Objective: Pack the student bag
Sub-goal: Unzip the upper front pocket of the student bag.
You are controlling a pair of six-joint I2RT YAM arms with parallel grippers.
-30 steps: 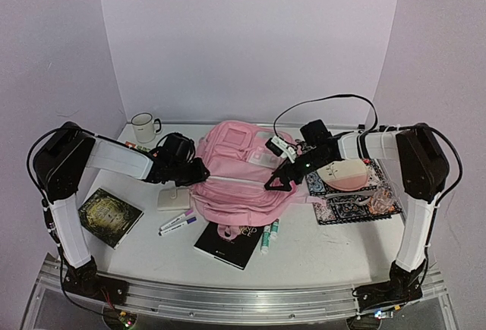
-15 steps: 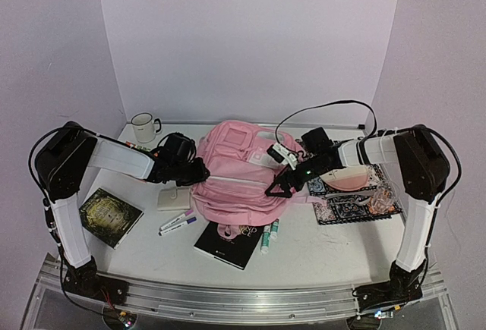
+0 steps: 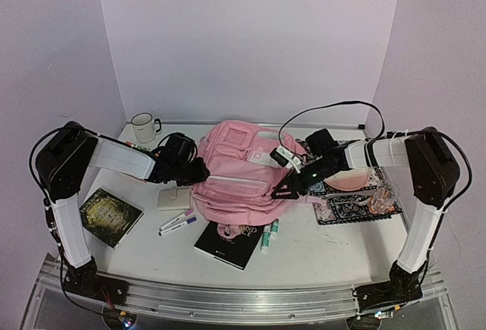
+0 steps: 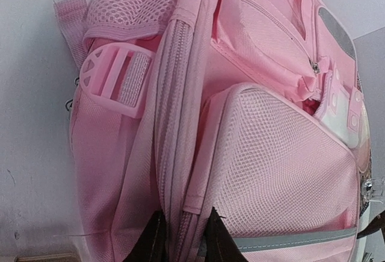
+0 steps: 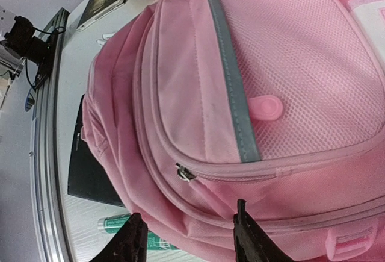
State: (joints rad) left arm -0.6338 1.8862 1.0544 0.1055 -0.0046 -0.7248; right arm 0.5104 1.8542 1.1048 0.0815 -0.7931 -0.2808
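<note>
The student bag [image 3: 239,177], a big pink backpack, lies flat in the middle of the table. My left gripper [image 3: 199,171] is at its left side; in the left wrist view the fingertips [image 4: 155,243] stand close together, pinching the zip seam of the student bag [image 4: 180,153]. My right gripper [image 3: 283,190] is at the bag's right side. Seen from the right wrist, that gripper [image 5: 189,235] is open, its fingers spread over the bag's lower edge, just below a metal zip puller [image 5: 185,173] on the front pocket.
A white mug [image 3: 142,127] stands at the back left. A dark gold-patterned book [image 3: 108,215], markers [image 3: 177,222], a beige case [image 3: 173,199], a black notebook [image 3: 229,243] and green pens [image 3: 269,237] lie near the bag. A patterned mat [image 3: 357,202] lies right.
My right gripper has slid nearer along the bag's right side and its jaws have narrowed from fully wide. The left gripper has stayed put, closing slightly more on the seam.
</note>
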